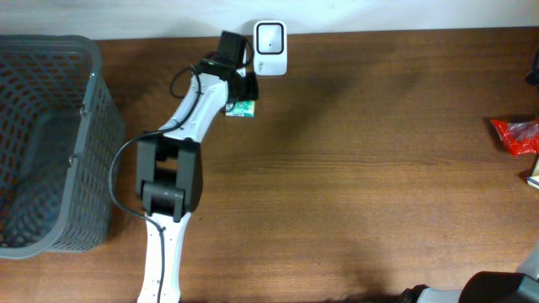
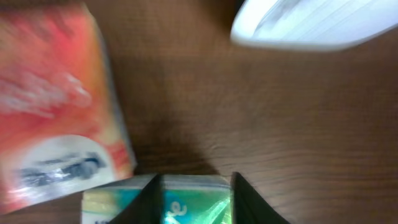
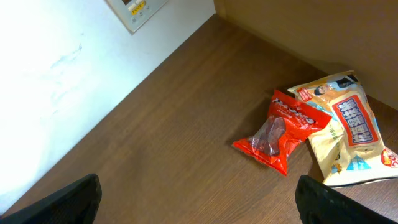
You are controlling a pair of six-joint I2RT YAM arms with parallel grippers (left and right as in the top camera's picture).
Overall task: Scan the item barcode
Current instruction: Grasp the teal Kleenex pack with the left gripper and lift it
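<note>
From overhead, the left arm (image 1: 181, 160) is stretching up toward 12 o'clock across the dark brown wooden table (image 1: 379, 168). The left gripper (image 1: 242, 91) is sitting just at 7 o'clock of the white rounded barcode scanner (image 1: 269, 48), which is parked at the table's far edge. The small green printed packet (image 1: 242, 108) is poking out right at the gripper's tip, on its 4 o'clock side. It's near the scanner but apart from it.

The left wrist view is coming through pretty blurry. The green packet is showing at 6 o'clock, running between and beneath the two dark fingers (image 2: 249, 202), which are standing a bit apart. Whether they're actually pinching it or just sitting over it, I honestly can't tell. A blurred orange-and-red box (image 2: 56, 106) is filling the 9 o'clock side, and the scanner's white body is peeking in at 1 o'clock.

The right gripper (image 3: 199, 202) is hanging with its jaws spread wide and nothing between them. At its 2 o'clock a shiny red snack bag (image 3: 280, 134) is lying on the wood, touching a beige-and-yellow snack bag (image 3: 345, 130) at its 3 o'clock.

A grey plastic mesh basket (image 1: 50, 143) is sitting at the table's 9 o'clock edge, well apart from the packet.
</note>
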